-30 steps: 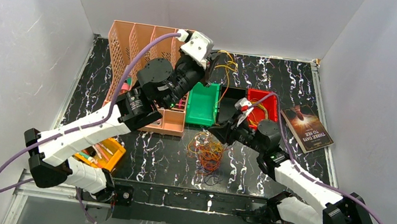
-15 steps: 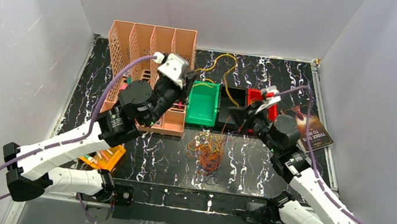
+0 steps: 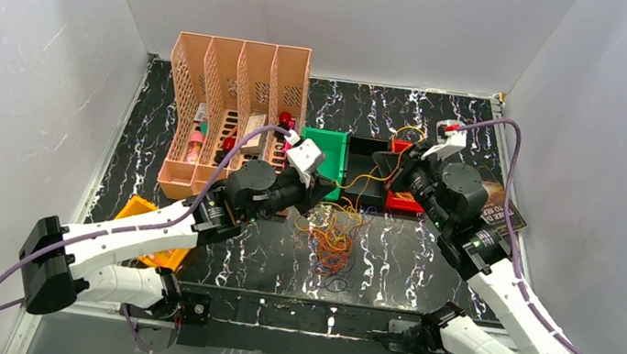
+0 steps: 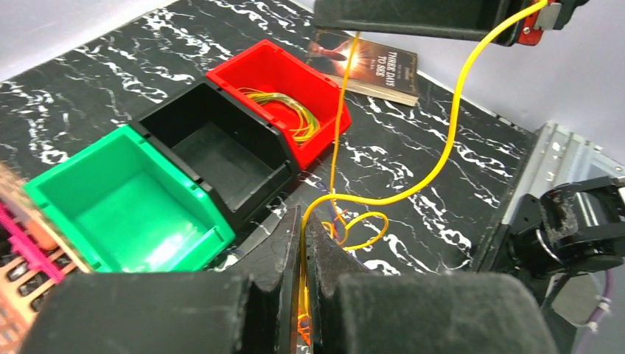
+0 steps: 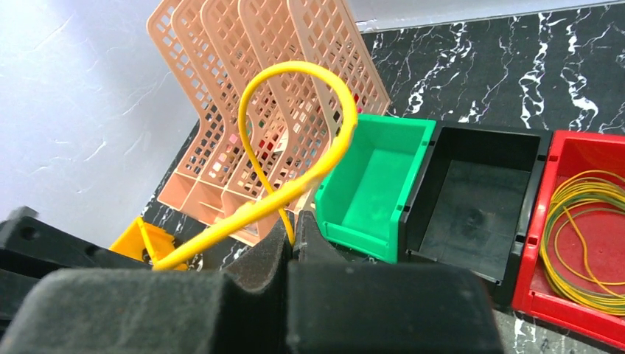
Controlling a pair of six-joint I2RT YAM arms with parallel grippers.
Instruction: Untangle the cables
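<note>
A tangle of orange, yellow, red and dark cables (image 3: 333, 240) lies on the black marbled table in front of the bins. One yellow cable (image 3: 360, 182) runs out of it and spans between both grippers. My left gripper (image 3: 322, 193) hangs well above the table, just behind the tangle. In the left wrist view it (image 4: 304, 221) is shut on this yellow cable (image 4: 442, 158). My right gripper (image 3: 386, 164) is over the black bin, and it (image 5: 294, 225) is shut on the same cable, which arcs up in a loop (image 5: 295, 68).
A green bin (image 3: 324, 155), a black bin (image 3: 364, 173) and a red bin (image 3: 406, 183) stand in a row; the red bin (image 5: 567, 158) holds coiled yellow-green loops (image 5: 589, 236). A peach file organizer (image 3: 236, 111) stands back left, a book (image 3: 495, 207) at right, a yellow bin (image 3: 145, 232) front left.
The left arm came down from the organizer at the back but is still well above the table. The right gripper closed on the yellow cable and moved back and right.
</note>
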